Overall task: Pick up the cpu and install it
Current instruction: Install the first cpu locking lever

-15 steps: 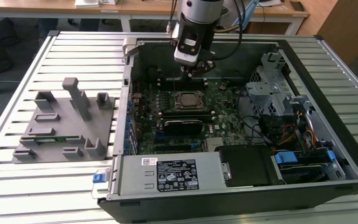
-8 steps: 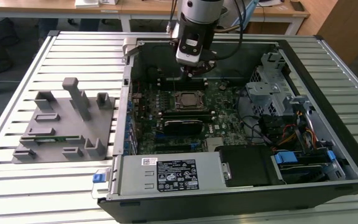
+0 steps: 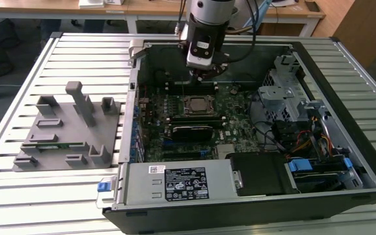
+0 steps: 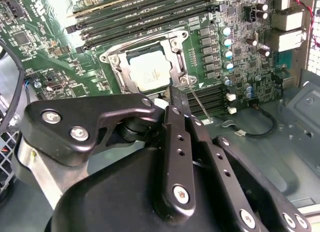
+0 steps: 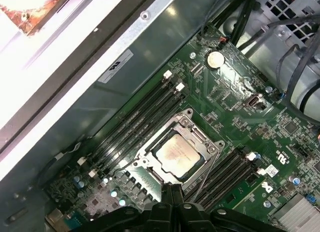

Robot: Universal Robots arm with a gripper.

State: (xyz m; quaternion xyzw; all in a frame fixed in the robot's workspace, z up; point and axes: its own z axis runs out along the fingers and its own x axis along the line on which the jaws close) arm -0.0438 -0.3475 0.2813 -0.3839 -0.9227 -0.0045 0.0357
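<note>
On the exterior view's left, 1 grey fixture [image 3: 67,132] is seen on the slatted surface [image 3: 18,196], with 1 green memory stick [image 3: 60,145] lodged in it. To its right stands 1 open computer case [image 3: 344,161] holding 1 green motherboard [image 3: 230,129]. 1 cpu [image 3: 197,104] is seated in the socket frame [image 3: 197,106] at the board's middle; in both wrist views its silvery top [image 4: 148,71] [image 5: 179,153] is framed by the metal bracket. 4 memory slots [image 5: 135,124] are counted beside the socket in the first wrist view. 1 gripper [image 4: 177,100] hangs just above the socket's edge, its fingers [image 4: 175,137] drawn together and nothing held. Cables [image 3: 305,132] and a drive cage [image 3: 283,90] crowd the case's right side.
</note>
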